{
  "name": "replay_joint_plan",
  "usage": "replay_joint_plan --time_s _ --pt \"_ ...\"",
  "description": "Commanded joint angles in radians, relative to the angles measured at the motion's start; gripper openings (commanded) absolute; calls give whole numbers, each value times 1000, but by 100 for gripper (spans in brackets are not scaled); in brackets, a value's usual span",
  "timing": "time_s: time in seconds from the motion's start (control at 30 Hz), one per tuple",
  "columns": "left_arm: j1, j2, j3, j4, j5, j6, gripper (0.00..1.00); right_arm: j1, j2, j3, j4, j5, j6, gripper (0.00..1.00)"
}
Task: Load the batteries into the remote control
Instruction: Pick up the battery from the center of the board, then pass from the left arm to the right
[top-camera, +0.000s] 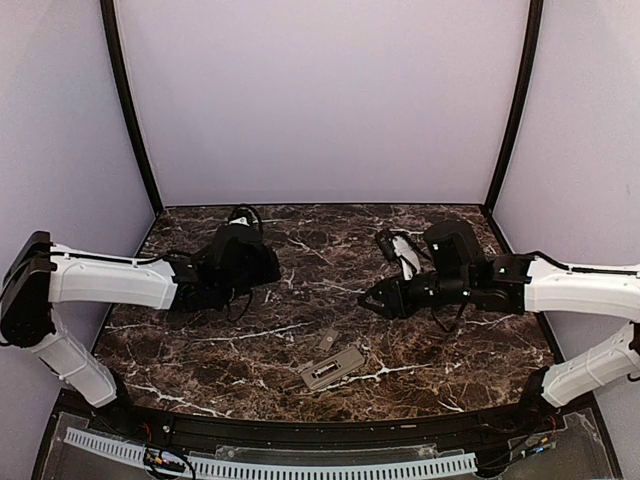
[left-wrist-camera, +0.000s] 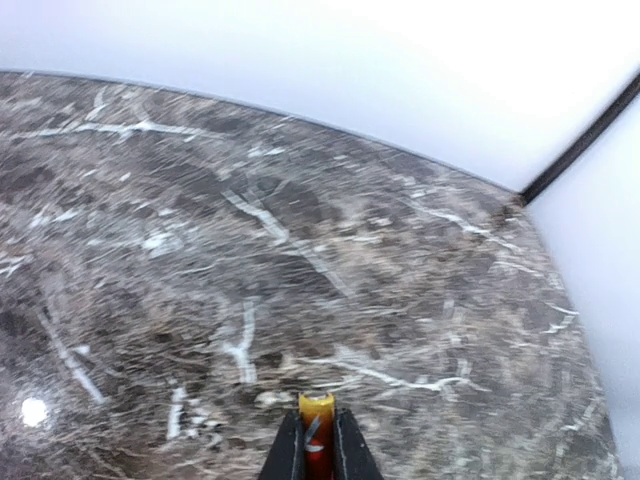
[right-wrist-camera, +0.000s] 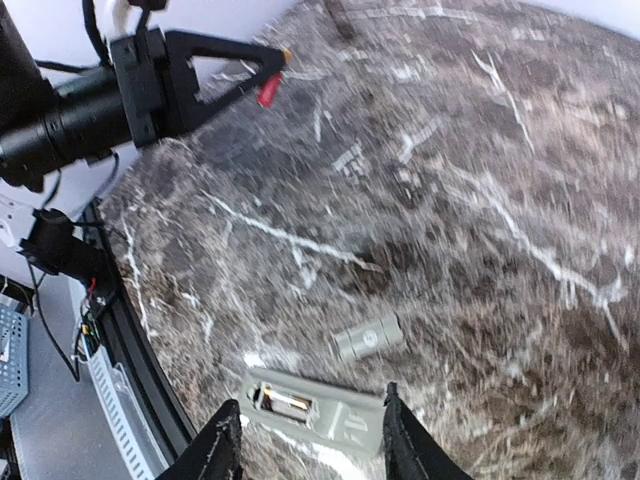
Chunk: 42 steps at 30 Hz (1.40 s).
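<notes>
The remote control (top-camera: 332, 368) lies back up near the table's front edge, greyish-beige, with its battery compartment open. In the right wrist view the remote (right-wrist-camera: 340, 418) shows something shiny in the compartment; I cannot tell what it is. My left gripper (left-wrist-camera: 316, 455) is shut on a red battery (left-wrist-camera: 316, 425) with a yellow tip and holds it above the table. This battery also shows in the right wrist view (right-wrist-camera: 268, 92). My right gripper (right-wrist-camera: 308, 425) is open and empty, hovering above the remote with a finger to each side of it. It sits right of centre in the top view (top-camera: 372, 300).
The small flat grey cover piece (top-camera: 327, 339) lies just behind the remote, and it also shows in the right wrist view (right-wrist-camera: 368, 337). The dark marble table (top-camera: 200, 350) has a black front rim and pale walls on three sides. The left gripper (top-camera: 262, 268) is at the left middle.
</notes>
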Motion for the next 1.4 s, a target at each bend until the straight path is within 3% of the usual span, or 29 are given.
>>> replay_joint_plan --time_s 0.0,0.17,0.27,0.37,0.5,0.67,1.37 --pt "-94 -115 -67 407 107 209 0 -8 -24 61 281 -83 -67 49" --pt "-160 -164 -103 627 221 278 0 12 28 106 484 -143 -79 65" --pt "-194 -170 -111 715 282 322 0 48 66 147 501 -133 -112 66" --pt "-212 -168 -118 765 325 339 0 61 91 172 510 -135 -121 62" --pt "-223 -164 -126 816 350 352 0 70 115 181 537 -160 -111 45" --pt "-231 -160 -135 853 364 378 0 73 124 183 549 -155 -100 32" --pt "-263 -109 -147 873 336 483 0 73 127 197 549 -157 -91 23"
